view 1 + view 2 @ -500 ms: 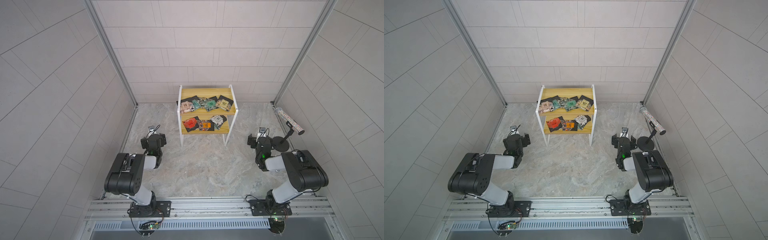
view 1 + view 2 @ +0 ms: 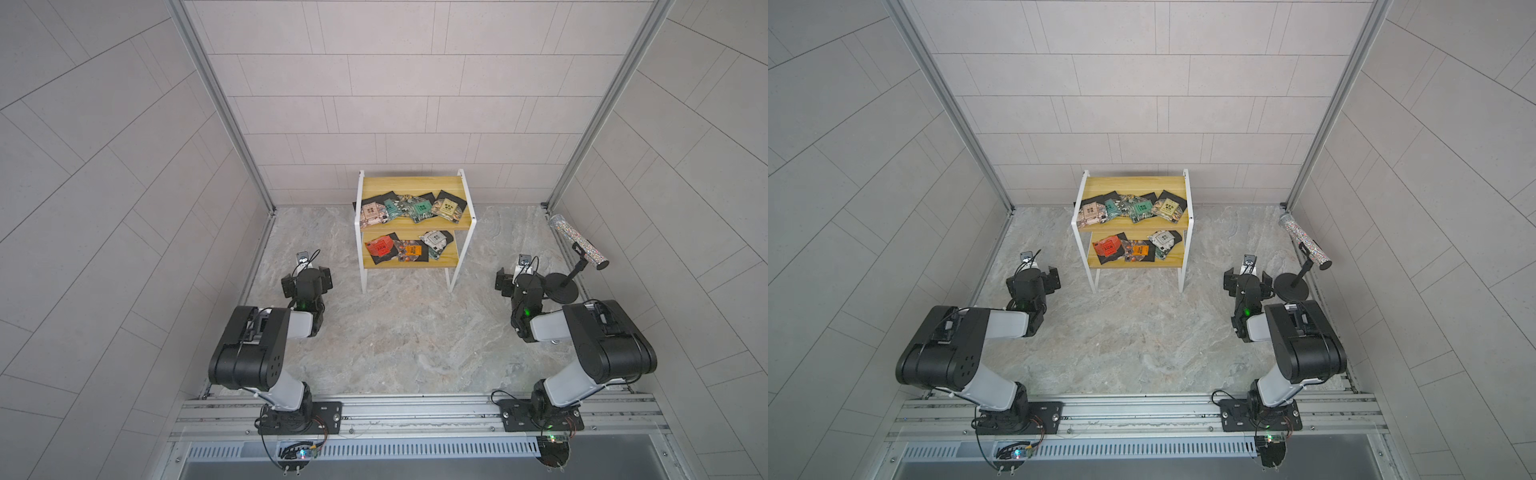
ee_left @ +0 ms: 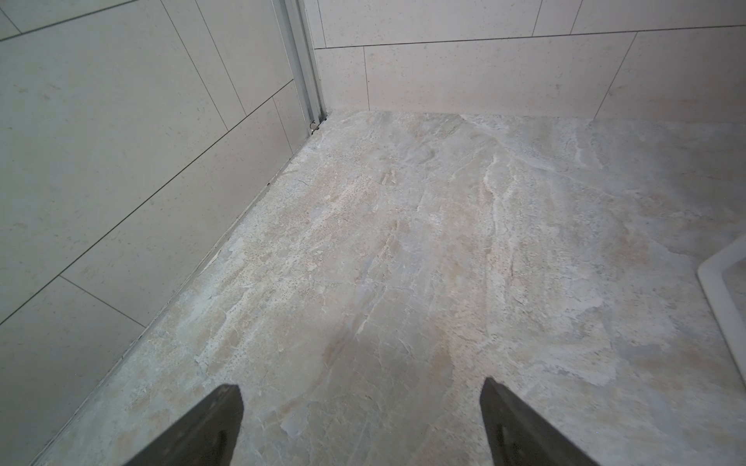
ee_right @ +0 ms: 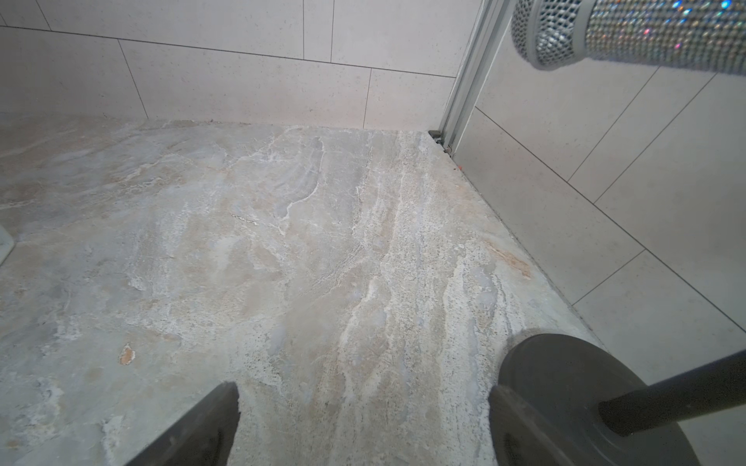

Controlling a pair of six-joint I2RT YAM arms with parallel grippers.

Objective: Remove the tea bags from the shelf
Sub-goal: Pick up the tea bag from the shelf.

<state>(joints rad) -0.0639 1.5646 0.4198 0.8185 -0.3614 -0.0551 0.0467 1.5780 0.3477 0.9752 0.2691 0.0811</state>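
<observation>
All the tea bags (image 2: 411, 210) lie on the shelf (image 2: 409, 185), some on its top board, some on the lower one. None is taken yet. Both the left hand (image 2: 306, 282) and the right hand (image 2: 520, 282) are wide open and empty, in front of the shelf, not touching it. Next, I think one hand should reach in and pinch a bag.

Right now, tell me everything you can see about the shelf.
The shelf is a small two-level rack: two yellow wood-look boards in a thin white frame that looks like metal. It stands upright on the stone-patterned floor, close to the back wall. Several tea bags lie overlapping in a row on each board, and one on the upper board pokes out past the frame. Neither the left hand nor the right hand touches it.
</observation>
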